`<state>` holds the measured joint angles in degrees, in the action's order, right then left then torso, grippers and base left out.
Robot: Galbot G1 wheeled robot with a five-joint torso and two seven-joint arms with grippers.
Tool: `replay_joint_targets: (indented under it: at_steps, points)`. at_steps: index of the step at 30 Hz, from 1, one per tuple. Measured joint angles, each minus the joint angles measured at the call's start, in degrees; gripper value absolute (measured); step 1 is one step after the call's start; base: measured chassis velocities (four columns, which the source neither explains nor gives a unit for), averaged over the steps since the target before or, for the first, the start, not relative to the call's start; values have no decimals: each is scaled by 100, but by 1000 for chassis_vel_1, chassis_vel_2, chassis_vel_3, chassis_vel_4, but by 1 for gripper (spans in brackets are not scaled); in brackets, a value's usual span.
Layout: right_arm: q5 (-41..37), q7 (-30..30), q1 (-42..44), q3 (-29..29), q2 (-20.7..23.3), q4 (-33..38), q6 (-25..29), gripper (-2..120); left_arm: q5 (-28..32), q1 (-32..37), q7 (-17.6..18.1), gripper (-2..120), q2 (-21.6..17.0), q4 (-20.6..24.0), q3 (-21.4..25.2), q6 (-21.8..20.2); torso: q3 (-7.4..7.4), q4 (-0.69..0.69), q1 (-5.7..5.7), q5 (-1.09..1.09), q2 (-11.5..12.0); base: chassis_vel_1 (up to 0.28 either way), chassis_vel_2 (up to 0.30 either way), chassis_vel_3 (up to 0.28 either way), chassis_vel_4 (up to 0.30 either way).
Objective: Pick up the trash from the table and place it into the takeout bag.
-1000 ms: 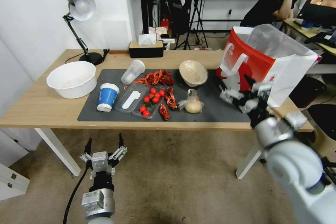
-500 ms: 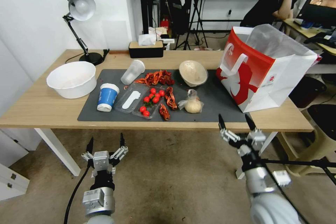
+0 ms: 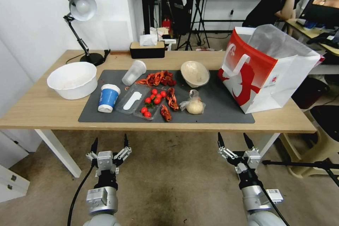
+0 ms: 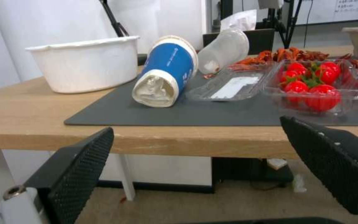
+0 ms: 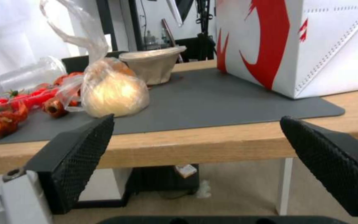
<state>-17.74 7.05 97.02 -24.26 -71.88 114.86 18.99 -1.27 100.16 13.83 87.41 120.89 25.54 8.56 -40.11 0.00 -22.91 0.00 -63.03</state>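
Both grippers hung just in front of the near edge of the surface [image 3: 42, 113], at about table height, over the floor. Left gripper [image 3: 109, 143]: fingers spread wide, empty. Right gripper [image 3: 233, 140]: fingers spread wide, empty. Blue cup [image 3: 108, 97], clear bag with beige lump [image 3: 194, 105] and paper bowl [image 3: 195, 73] lay on the grey mat [image 3: 226, 106]; takeout bag [image 3: 268, 67] stood upright at the mat's right end.

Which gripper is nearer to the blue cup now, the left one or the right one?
Left. The left gripper hangs open just off the table edge, almost straight in front of the blue cup. The right gripper, also open, is farther along the edge, toward the takeout bag.
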Motion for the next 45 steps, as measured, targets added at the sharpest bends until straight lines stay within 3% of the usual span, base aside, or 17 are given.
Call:
replay_joint_targets:
  at_steps: [11,14,17,23,29,31,33,35,39,45]
  points:
    - [109,-15,-2,16,21,2,-44,100,26,16,9,100,-23,0,-7,8,0,0,0,0,0,0,0,0,0]
    - [99,-44,-2,50,45,81,-191,100,23,29,13,100,-25,8,-8,11,0,0,0,0,0,0,0,0,0]
    - [-137,-83,-28,170,176,297,-665,100,19,44,23,100,-34,34,-6,12,0,-1,0,1,0,0,0,0,0]
    - [-186,-90,-116,213,236,389,-878,100,20,52,25,100,-47,48,5,13,0,-1,0,0,0,0,0,0,0]
    - [-343,155,-985,511,578,722,-2066,100,27,128,28,100,-76,161,21,14,0,0,0,1,0,0,0,0,0]
    - [-343,155,-985,511,578,722,-2066,100,27,128,28,100,-76,161,21,14,0,0,0,1,0,0,0,0,0]
    - [-457,305,-1474,703,725,794,-2628,100,45,140,29,100,-96,195,35,11,0,0,0,0,0,0,0,0,0]
    - [-486,324,-1547,733,742,797,-2710,100,46,141,29,100,-96,196,35,10,0,0,0,0,0,0,0,0,0]
    - [-1050,488,-2995,1301,864,250,-3730,100,82,121,30,100,-84,189,27,-9,-1,0,-1,0,1,0,0,0,0]
    - [-1506,566,-3984,1654,851,-359,-4590,100,86,95,26,100,-19,132,2,-33,-1,1,-1,1,2,0,0,0,0]
